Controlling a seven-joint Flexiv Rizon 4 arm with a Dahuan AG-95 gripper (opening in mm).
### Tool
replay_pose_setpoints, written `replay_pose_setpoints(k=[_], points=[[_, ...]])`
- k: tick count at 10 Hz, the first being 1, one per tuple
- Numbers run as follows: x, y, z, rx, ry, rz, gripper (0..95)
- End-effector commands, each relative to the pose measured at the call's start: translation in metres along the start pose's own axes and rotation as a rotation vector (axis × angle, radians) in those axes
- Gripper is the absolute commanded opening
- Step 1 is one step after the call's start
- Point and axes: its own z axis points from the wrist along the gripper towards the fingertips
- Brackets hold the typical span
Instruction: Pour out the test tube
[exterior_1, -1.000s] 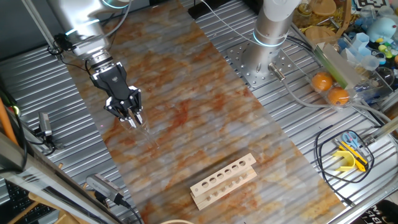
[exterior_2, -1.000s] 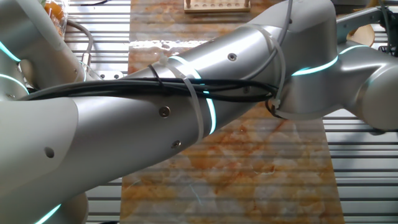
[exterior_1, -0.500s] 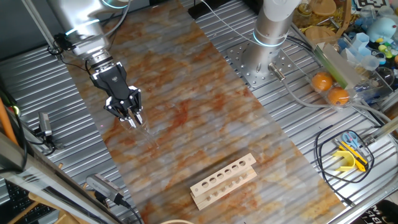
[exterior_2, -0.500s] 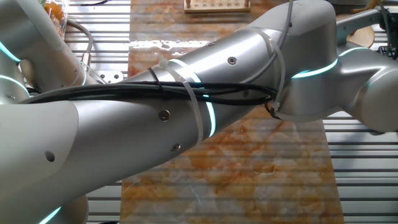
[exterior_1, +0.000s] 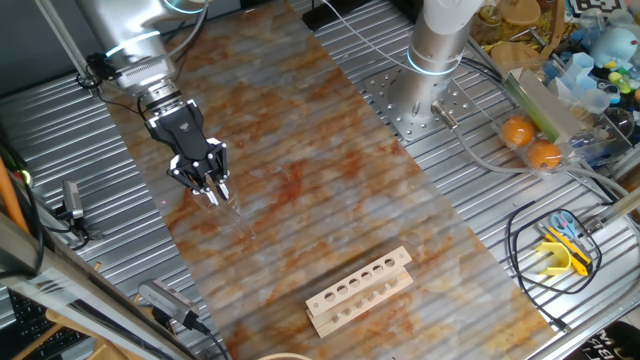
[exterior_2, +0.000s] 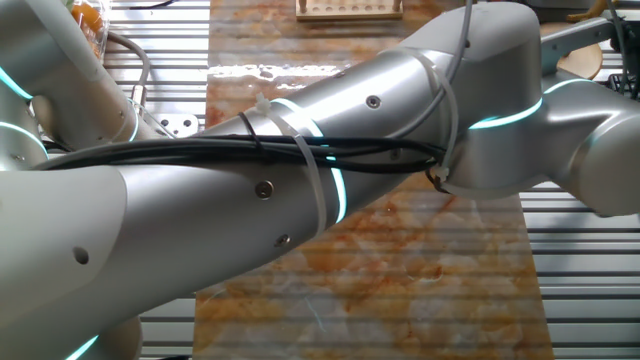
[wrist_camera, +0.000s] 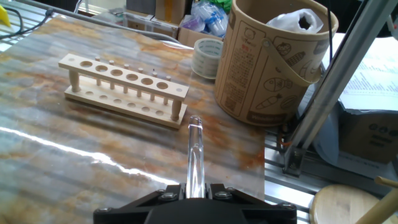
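Observation:
The test tube (wrist_camera: 195, 152) is a slim clear glass tube that sticks out forward from my gripper (wrist_camera: 195, 188), which is shut on its lower end. Its rim points toward the wooden rack. In one fixed view my gripper (exterior_1: 211, 189) hangs low over the left part of the marbled mat (exterior_1: 330, 170), and the test tube (exterior_1: 231, 211) shows only faintly, slanting down and right from the fingertips. The tube looks empty, though I cannot be sure. In the other fixed view the arm (exterior_2: 300, 190) hides gripper and tube.
A pale wooden rack (wrist_camera: 123, 88) with a row of holes stands ahead on the mat, also the rack (exterior_1: 359, 290) near the front edge. A printed paper bucket (wrist_camera: 273, 59) and a tape roll (wrist_camera: 207, 57) stand beyond. A second arm's base (exterior_1: 430, 70), oranges (exterior_1: 531, 141) and cables lie right.
The arm's elbow has crept slightly down in the other fixed view. Gripper and tube look the same in one fixed view.

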Motion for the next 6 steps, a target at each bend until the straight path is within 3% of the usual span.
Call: replay_pose_setpoints(k=[1, 6], points=[[-0.0001, 0.0000, -0.0001, 0.003, -0.005, 0.002, 0.0], [-0.0001, 0.0000, -0.0001, 0.016, -0.022, 0.011, 0.0]])
